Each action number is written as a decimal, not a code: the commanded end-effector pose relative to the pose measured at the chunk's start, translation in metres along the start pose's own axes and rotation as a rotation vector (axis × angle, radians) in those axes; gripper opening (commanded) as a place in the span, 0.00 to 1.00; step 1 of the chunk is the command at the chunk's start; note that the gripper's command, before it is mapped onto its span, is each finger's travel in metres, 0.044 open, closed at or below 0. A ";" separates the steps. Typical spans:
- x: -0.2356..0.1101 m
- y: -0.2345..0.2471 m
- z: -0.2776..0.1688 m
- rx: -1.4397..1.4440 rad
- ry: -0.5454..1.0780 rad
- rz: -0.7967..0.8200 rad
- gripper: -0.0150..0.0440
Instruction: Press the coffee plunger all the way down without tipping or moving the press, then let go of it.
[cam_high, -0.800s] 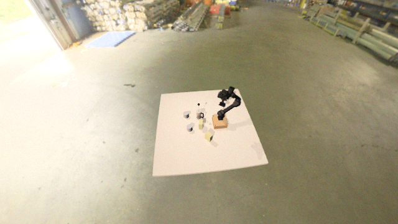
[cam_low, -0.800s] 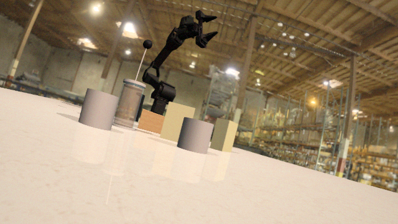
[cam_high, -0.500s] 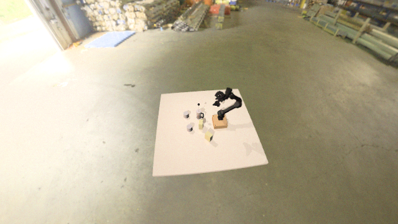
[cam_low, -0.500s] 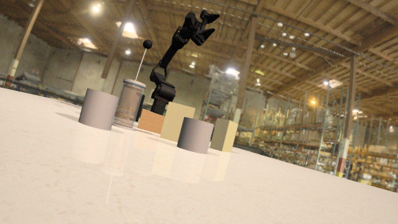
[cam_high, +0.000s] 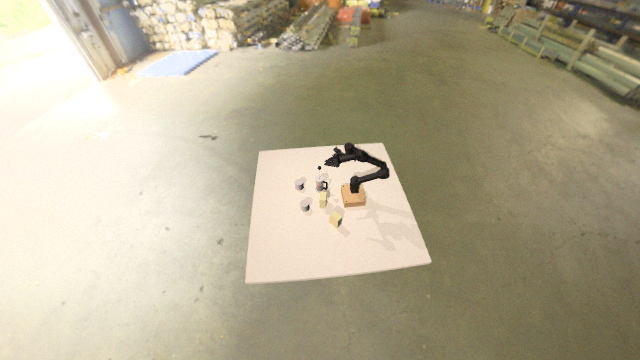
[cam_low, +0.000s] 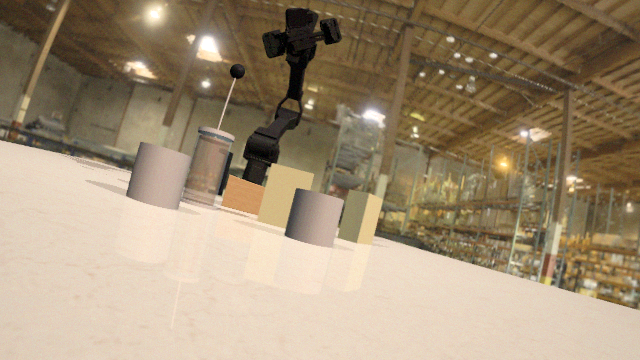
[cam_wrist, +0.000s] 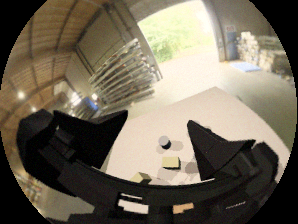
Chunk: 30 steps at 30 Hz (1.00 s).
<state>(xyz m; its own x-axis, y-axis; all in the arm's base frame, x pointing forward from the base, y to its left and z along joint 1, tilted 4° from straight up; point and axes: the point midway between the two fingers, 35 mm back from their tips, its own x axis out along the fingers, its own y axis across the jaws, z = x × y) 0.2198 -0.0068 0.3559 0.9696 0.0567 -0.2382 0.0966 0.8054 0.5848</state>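
The coffee press (cam_high: 321, 184) (cam_low: 207, 165) is a glass cylinder with a white lid, standing upright on the white mat (cam_high: 300, 250) (cam_low: 100, 280). Its thin rod is fully raised, with the black plunger knob (cam_high: 319, 168) (cam_low: 237, 71) high above the lid. My gripper (cam_high: 330, 162) (cam_low: 302, 36) (cam_wrist: 158, 117) is open and empty. It hangs in the air above the height of the knob, a little to its right and apart from it. I cannot make out the press in the wrist view.
Two grey cylinders (cam_high: 299, 184) (cam_high: 305, 204) (cam_low: 158, 175) (cam_low: 313, 218) and two yellow blocks (cam_high: 323, 199) (cam_high: 335, 218) (cam_low: 286, 195) (cam_low: 362, 216) stand close around the press. The arm's wooden base block (cam_high: 353, 196) (cam_low: 243, 195) sits right of it.
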 end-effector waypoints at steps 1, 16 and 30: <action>0.018 -0.078 0.000 -0.318 0.095 -0.295 1.00; 0.033 -0.138 -0.052 -0.443 0.171 -0.382 1.00; 0.049 -0.144 -0.052 -0.443 0.171 -0.381 1.00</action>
<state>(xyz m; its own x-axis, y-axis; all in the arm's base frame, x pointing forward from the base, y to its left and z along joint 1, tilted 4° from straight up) 0.2373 -0.0874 0.2238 0.8353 -0.2165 -0.5053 0.2864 0.9560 0.0640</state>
